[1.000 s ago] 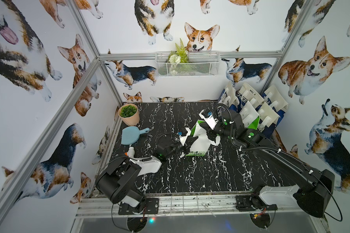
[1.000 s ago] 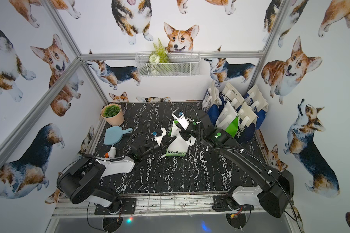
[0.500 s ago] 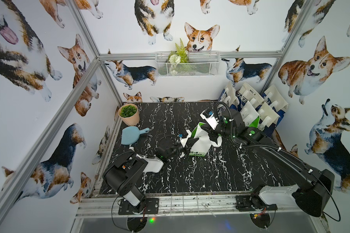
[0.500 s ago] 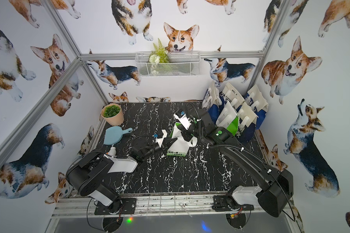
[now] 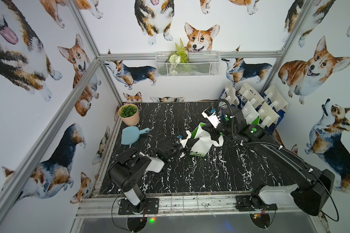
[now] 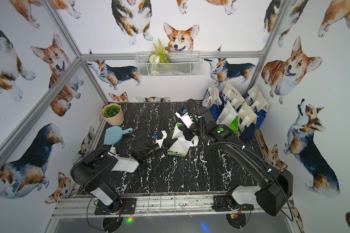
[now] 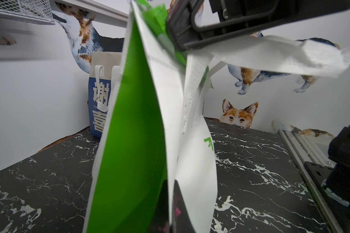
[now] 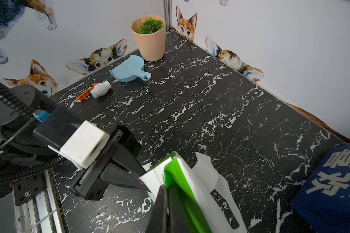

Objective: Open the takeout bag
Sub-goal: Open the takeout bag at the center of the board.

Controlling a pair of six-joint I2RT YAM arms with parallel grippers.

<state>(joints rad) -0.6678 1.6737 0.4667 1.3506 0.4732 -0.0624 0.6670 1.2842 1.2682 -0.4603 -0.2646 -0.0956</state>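
Behind takeout bag (image 5: 201,140), spare bags (image 5: 253,105), dustpan (image 5: 130,136) apart

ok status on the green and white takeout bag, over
Left gripper shut on the side of the green and white fabric takeout bag; right gripper shut on its top edge. Bag standing, mouth not yet wide. Nothing in the way.

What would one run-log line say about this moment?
takeout bag: standing on table | left gripper: shut on its side | right gripper: shut on its top edge
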